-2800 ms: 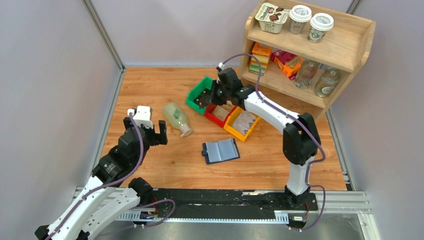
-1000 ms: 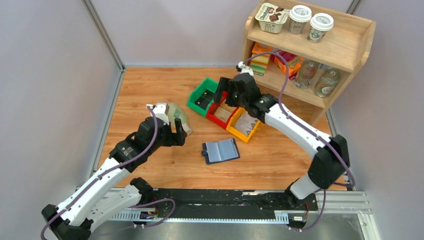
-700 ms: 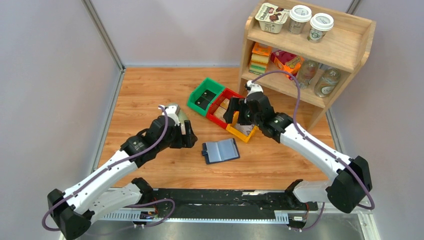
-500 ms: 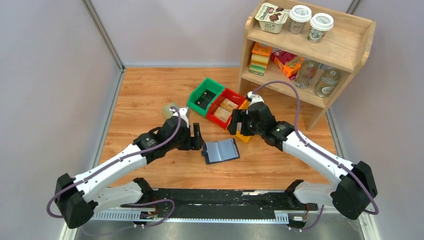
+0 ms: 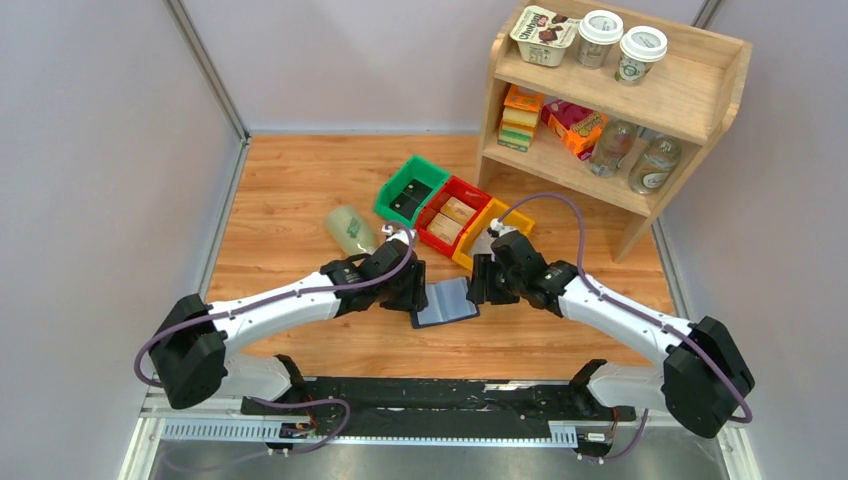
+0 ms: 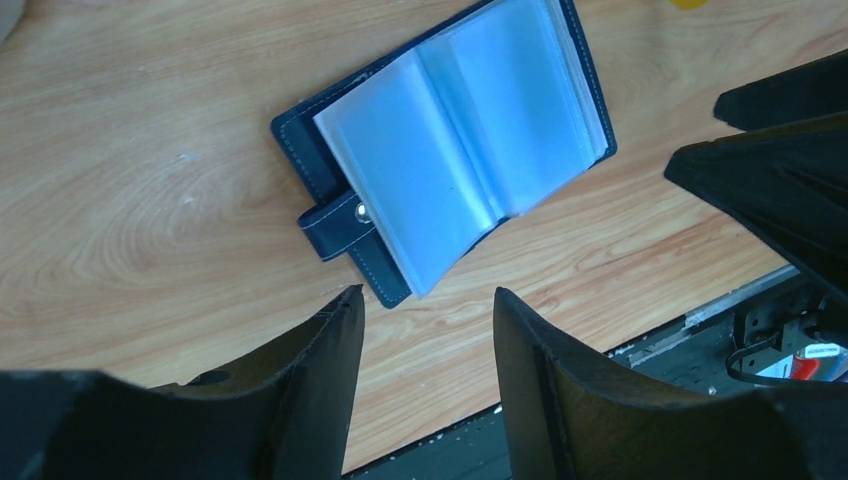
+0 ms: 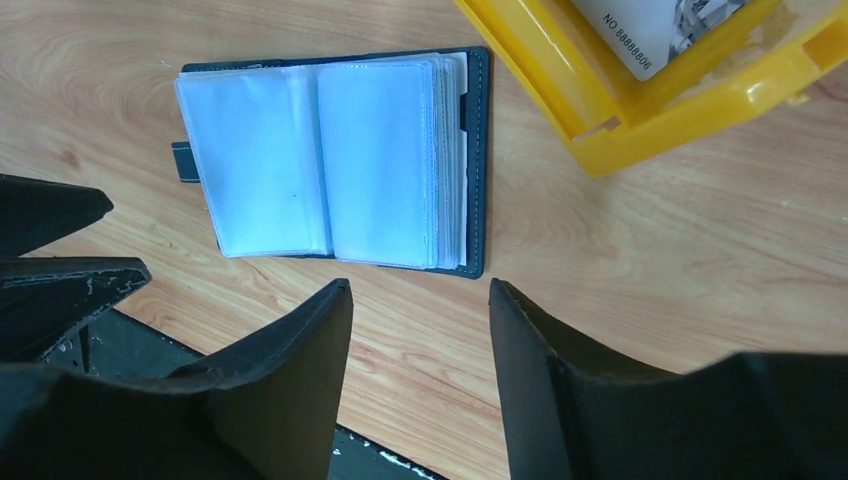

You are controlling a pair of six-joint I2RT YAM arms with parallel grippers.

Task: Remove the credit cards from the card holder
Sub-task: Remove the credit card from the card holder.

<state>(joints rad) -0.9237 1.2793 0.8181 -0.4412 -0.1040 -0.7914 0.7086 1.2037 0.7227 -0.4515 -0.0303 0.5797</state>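
The card holder lies open and flat on the wooden table, a navy case with pale blue clear sleeves fanned across it and a snap tab on its left edge. The credit cards cannot be told apart from the sleeves. My left gripper hangs just left of the holder, open and empty. Just right of the holder is my right gripper, also open with nothing between its fingers. Neither gripper touches the holder.
Green, red and yellow bins stand in a row behind the holder; the yellow bin holds a printed card. A bottle lies at the left. A wooden shelf fills the back right.
Both arms have swung in from the bottle and the bins and come down on either side of the card holder. The left jaws have narrowed and the right jaws have widened.
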